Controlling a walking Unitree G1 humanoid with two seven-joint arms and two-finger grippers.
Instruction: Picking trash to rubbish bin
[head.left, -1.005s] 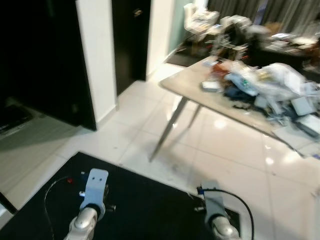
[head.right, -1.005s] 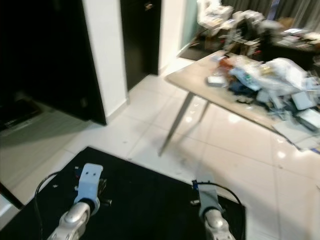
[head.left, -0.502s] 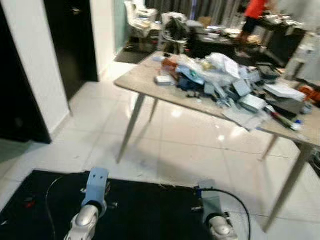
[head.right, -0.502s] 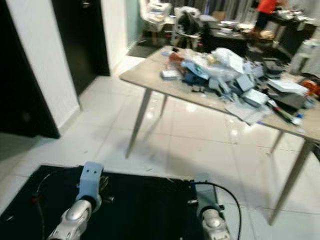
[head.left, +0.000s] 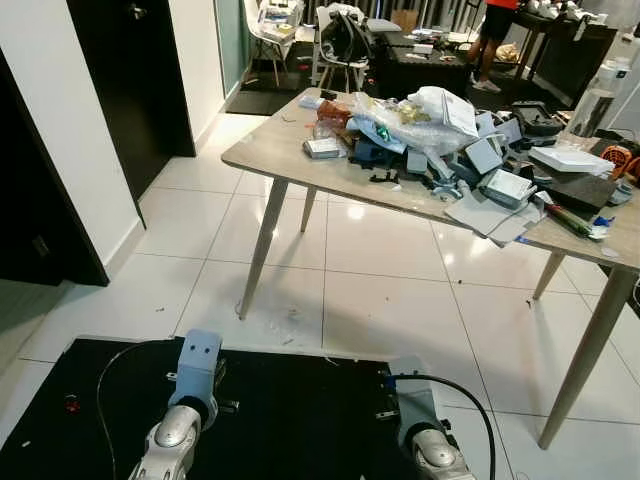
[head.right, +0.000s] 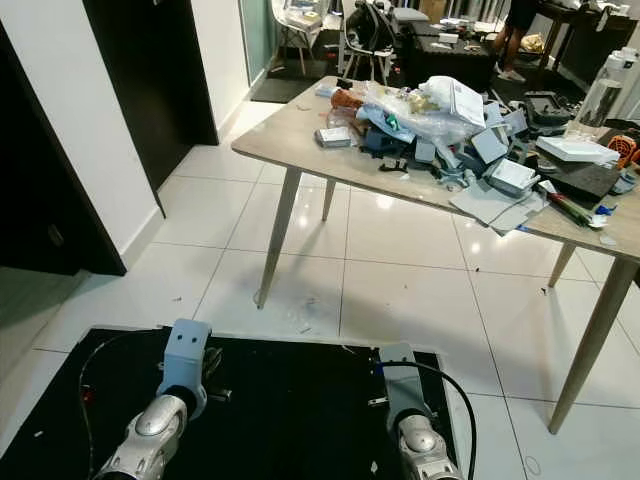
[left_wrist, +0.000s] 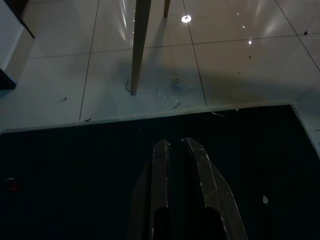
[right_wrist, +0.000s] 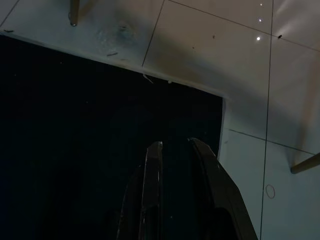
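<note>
A heap of clear plastic bags, small boxes and papers (head.left: 430, 130) covers a long beige table (head.left: 270, 150) ahead of me, slightly to the right. Small scraps of litter (head.left: 288, 322) lie on the white tiles near the table's closest leg (head.left: 258, 250). Both arms hang low over a black mat (head.left: 290, 420). My left arm (head.left: 192, 385) and right arm (head.left: 420, 435) point down at it. In the left wrist view the left gripper (left_wrist: 174, 144) is slightly open and holds nothing. The right gripper (right_wrist: 175, 144) is partly open and empty, near the mat's edge.
A dark doorway (head.left: 130, 80) and a white wall (head.left: 60, 120) stand to the left. A person (head.left: 497, 30) stands at the back among desks and a chair (head.left: 270, 25). Another table leg (head.left: 590, 350) slants down at the right. Open tile floor lies between the mat and the table.
The camera has swung to the right and steadied, so the table and its heap now sit in the middle of the view. The arms hang as before.
</note>
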